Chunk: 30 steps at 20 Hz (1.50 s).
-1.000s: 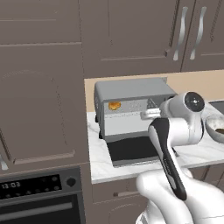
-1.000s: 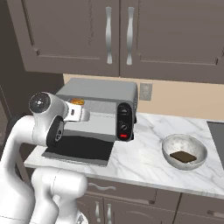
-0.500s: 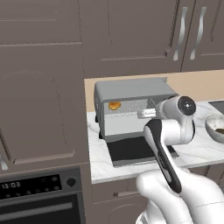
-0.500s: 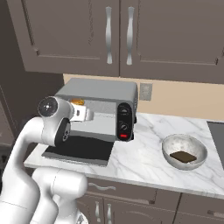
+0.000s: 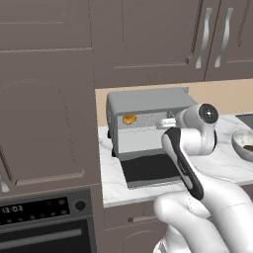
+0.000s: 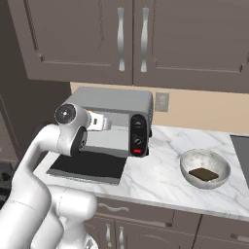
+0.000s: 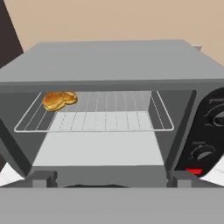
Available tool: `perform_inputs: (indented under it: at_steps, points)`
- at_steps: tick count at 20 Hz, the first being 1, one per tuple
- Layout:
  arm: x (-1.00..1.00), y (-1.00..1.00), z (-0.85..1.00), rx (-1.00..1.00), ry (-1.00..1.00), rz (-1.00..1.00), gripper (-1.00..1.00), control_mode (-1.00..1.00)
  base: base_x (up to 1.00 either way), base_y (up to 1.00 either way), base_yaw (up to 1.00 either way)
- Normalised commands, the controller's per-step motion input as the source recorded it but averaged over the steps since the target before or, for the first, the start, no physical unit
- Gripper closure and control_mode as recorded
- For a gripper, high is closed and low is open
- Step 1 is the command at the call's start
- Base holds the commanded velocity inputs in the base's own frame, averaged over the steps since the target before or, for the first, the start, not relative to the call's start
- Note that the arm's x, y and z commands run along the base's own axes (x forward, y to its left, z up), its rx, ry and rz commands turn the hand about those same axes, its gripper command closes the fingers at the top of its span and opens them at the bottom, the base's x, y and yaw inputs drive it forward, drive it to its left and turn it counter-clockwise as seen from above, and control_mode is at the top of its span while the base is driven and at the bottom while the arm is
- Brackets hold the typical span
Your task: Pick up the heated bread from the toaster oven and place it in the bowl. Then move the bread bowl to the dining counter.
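Bread: your hand view has it, the bread [image 7: 58, 100] sitting on the wire rack [image 7: 94, 117], back left corner. The left base view shows it as an orange spot [image 5: 129, 119] at the oven's left end.
Toaster oven: the toaster oven [image 6: 111, 121] is on the marble counter [image 6: 165, 177], door [image 6: 88, 167] dropped flat. Its knobs [image 6: 137, 134] face the right base view; the left one misses them.
Gripper: the gripper [image 5: 164, 123] is at the oven mouth, right of the bread and apart from it. You can't tell how the jaws stand; the fingers are too small in both base views.
Bowl: the right base view gives you the whole bowl [image 6: 204, 168], well right of the oven, something dark and flat inside. The left view catches just its edge [image 5: 243, 145].
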Motion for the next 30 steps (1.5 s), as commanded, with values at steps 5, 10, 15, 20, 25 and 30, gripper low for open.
perform_inputs:
  at_steps: [5,10,15,20,25,30]
  points:
    - [0.31,-0.1,-0.29,0.0,0.0,0.0,-1.0,-1.0,0.0,0.0,0.0]
    - [0.42,-0.01,-0.21,0.0,0.0,0.0,-1.0,-1.0,0.0,0.0,0.0]
    - [0.52,0.0,-0.2,0.0,0.0,0.0,-1.0,-1.0,0.0,0.0,0.0]
    - [0.49,0.0,-0.23,0.0,0.0,0.0,-1.0,-1.0,0.0,0.0,0.0]
    - [0.44,0.0,-0.24,0.0,0.0,0.0,-1.0,-1.0,0.0,0.0,0.0]
    - [0.33,0.0,-0.28,0.0,0.0,0.0,-1.0,-1.0,0.0,0.0,0.0]
